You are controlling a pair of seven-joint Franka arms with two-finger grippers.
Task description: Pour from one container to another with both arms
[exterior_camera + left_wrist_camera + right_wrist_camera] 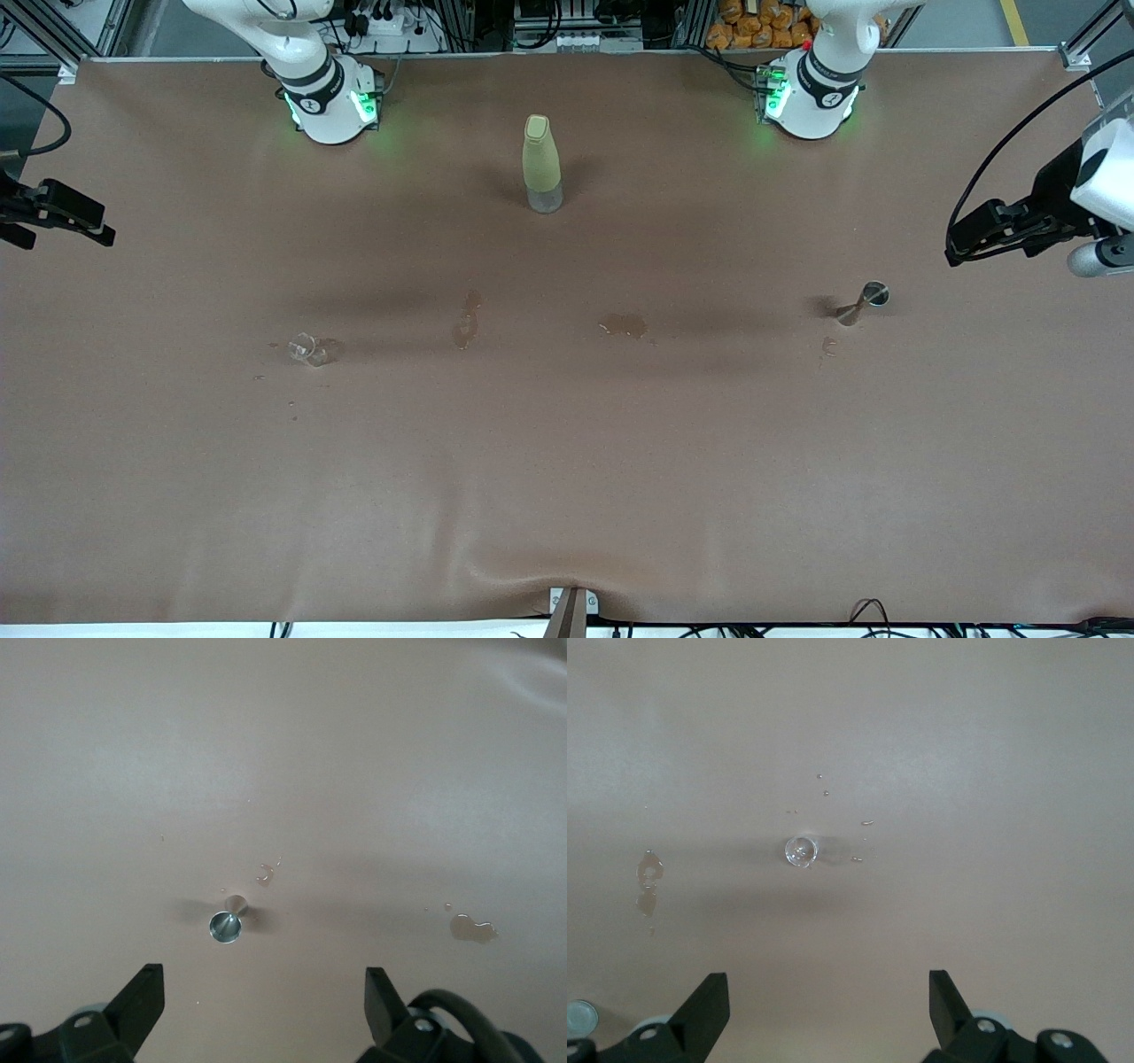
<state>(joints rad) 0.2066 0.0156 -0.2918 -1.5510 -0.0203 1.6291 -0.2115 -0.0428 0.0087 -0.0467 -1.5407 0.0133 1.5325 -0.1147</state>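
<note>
a small clear glass cup (pixel 307 351) stands toward the right arm's end of the table, nearest the front camera, with spilled drops around it. a metal jigger (pixel 866 300) stands a little farther off, toward the left arm's end. farthest, between the bases, stands a pale green bottle (pixel 541 164). each vessel seems set out for one arm. the right gripper (pixel 826 1010) hangs released above the cup, the left gripper (pixel 264 1005) released above the jigger, neither touching.
</note>
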